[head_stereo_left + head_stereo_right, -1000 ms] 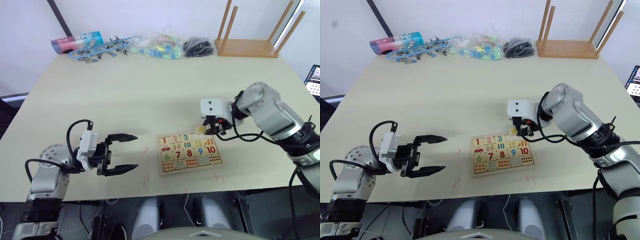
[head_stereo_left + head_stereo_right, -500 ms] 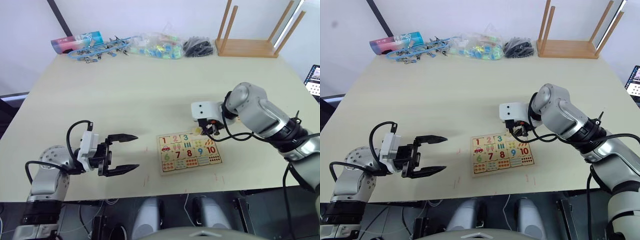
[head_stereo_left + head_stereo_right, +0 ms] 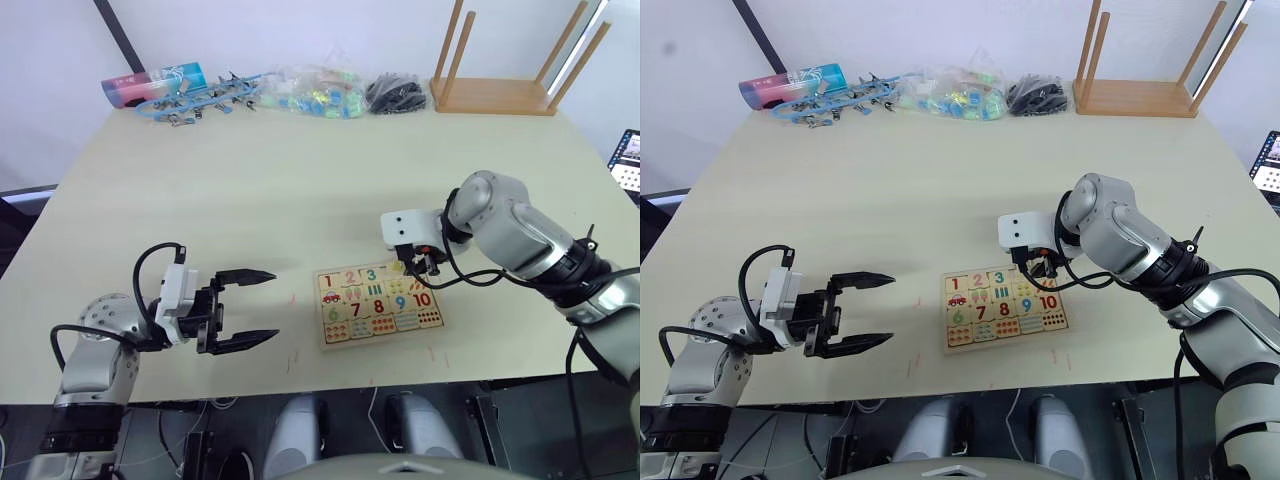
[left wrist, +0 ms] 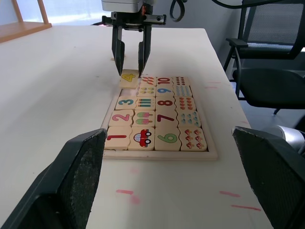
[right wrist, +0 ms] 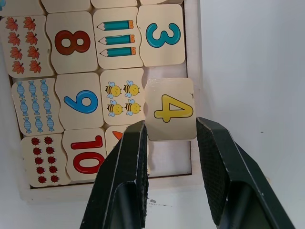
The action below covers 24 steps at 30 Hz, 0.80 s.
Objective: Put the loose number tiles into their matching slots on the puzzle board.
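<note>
Since 1 s ago, right gripper (image 5: 169, 143) has been shifted leftward along puzzle board's (image 3: 379, 301) far edge. Fingers are parted; yellow 4 tile (image 5: 169, 109) is seen between them, tilted over far rim, overlapping its slot (image 5: 167, 155), not seated. Slot 5 beside it is bare. Tiles 1, 2, 3 are seated in top row. Right arm is bent across board. Left gripper (image 3: 250, 308) is held wide open, well left of board, over bare table (image 3: 250, 200).

table (image 3: 300, 190) — puzzle board (image 3: 378, 303) | upturned stool (image 3: 500, 90) | clutter (image 3: 300, 92)
</note>
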{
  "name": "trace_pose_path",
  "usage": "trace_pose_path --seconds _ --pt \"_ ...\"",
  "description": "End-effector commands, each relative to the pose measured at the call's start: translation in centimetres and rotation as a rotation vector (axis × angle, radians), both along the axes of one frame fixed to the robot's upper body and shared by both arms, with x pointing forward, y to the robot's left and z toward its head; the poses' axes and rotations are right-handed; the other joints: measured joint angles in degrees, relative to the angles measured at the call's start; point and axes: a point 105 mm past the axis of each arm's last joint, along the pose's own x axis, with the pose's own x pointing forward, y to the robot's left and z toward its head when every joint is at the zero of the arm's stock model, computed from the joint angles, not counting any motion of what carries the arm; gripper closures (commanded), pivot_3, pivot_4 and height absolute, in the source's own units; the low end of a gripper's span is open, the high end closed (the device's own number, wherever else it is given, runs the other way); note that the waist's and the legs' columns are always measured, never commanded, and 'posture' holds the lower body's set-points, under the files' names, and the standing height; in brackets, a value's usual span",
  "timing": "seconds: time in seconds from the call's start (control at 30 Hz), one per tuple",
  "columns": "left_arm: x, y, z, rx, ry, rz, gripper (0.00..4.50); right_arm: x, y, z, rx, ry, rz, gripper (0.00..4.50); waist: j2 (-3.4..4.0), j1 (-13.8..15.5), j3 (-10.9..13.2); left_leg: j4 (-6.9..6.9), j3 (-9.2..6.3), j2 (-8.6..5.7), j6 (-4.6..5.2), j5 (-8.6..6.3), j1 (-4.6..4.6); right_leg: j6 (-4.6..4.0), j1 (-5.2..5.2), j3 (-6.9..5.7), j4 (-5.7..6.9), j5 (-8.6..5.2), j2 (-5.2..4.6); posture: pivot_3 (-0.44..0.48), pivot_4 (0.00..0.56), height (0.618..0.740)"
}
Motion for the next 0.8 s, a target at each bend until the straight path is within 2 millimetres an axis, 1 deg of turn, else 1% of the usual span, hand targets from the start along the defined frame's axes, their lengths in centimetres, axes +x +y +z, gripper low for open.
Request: trace_pose_path --seconds 0.03,0.8 --pt "-0.1 -0.2 0.9 -0.011 -0.045 -0.013 0.00 -0.1 0.3 0.2 -0.003 -0.022 0.028 3.56 0.00 0.00 0.00 0.00 0.00 0.00 0.00 0.00 0.00 0.00 0.00 0.00 0.00 0.00 0.00 0.000 0.150 0.737" --pt "-0.3 -0.3 0.8 -0.012 -0.045 -0.013 0.00 0.2 0.5 -0.8 -0.028 -0.029 0.055 3.56 0.00 -0.02 0.00 0.00 0.00 -0.04 0.00 0.00 0.00 0.00 0.00 0.00 0.00 0.00 0.00 0.000 0.150 0.737"
